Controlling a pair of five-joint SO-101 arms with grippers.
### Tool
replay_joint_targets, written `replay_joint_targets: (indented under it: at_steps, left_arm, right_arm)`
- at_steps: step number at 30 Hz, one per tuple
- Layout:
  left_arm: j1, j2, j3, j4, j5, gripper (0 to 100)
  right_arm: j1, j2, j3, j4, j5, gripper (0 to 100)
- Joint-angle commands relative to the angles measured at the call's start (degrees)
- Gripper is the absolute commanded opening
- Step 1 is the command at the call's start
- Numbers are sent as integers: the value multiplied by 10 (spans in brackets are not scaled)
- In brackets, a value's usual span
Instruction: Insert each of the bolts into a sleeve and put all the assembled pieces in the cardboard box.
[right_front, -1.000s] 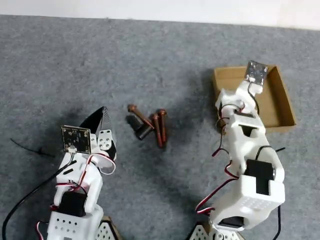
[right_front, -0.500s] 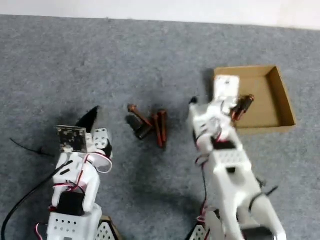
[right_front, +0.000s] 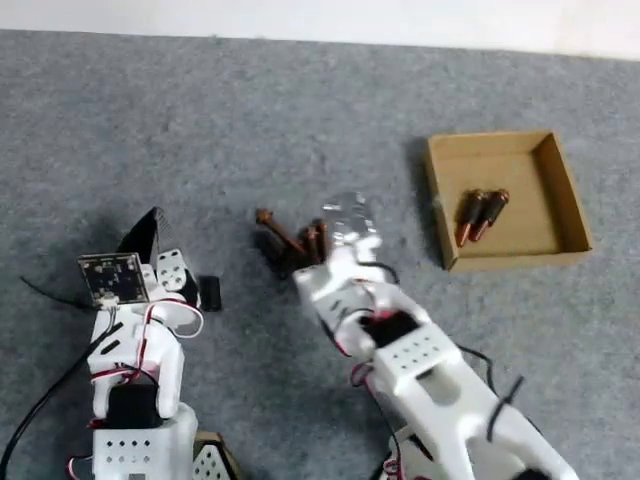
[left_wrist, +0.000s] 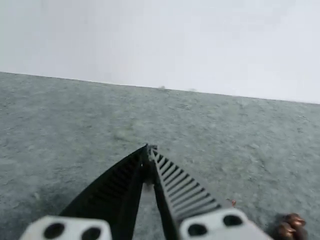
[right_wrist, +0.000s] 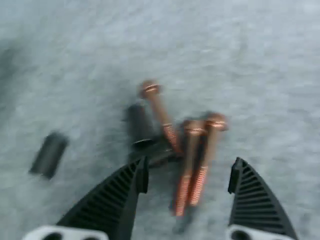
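Note:
Three copper bolts (right_wrist: 190, 150) lie bunched on the grey mat, over a black sleeve (right_wrist: 141, 127). My right gripper (right_wrist: 189, 175) hangs open just above them, with the bolt shanks between its fingers. In the high view the right arm (right_front: 400, 340) covers part of the bolt pile (right_front: 285, 238). Another black sleeve (right_front: 209, 292) lies alone beside the left arm and shows too in the right wrist view (right_wrist: 48, 154). My left gripper (left_wrist: 148, 150) is shut and empty, left of the pile (right_front: 145, 232). The cardboard box (right_front: 555, 190) holds two assembled pieces (right_front: 480, 215).
The grey mat (right_front: 300, 120) has free room at the back and between pile and box. A thin black cable tie (right_front: 60, 298) lies at the left edge. A pale wall (left_wrist: 160, 40) rises behind the mat.
The right arm swung left from the box to the bolt pile, uncovering two assembled pieces in the box. The left arm shifted left, and a lone black sleeve now shows beside it.

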Motion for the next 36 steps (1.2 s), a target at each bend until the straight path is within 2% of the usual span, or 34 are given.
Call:
replay_joint_targets:
  at_steps: [1,4,9,15,36]
  left_arm:
    - [-15,-7,11,-11,0,7]
    - [-15,-7,11,-11,-1,7]
    - [-15,-7,11,-11,-2,7]
    - [-15,-7,11,-11,-3,7]
    - [-15,-7,11,-11,-3,7]
  right_arm:
    - [-51,73,-110,37,-44,238]
    - [-57,170,-180,49,-81,238]
    - [-58,317,-277,51,-83,238]
    - [-55,435,-371,122,-84,238]
    - [-52,454,-400,249,-84,238]
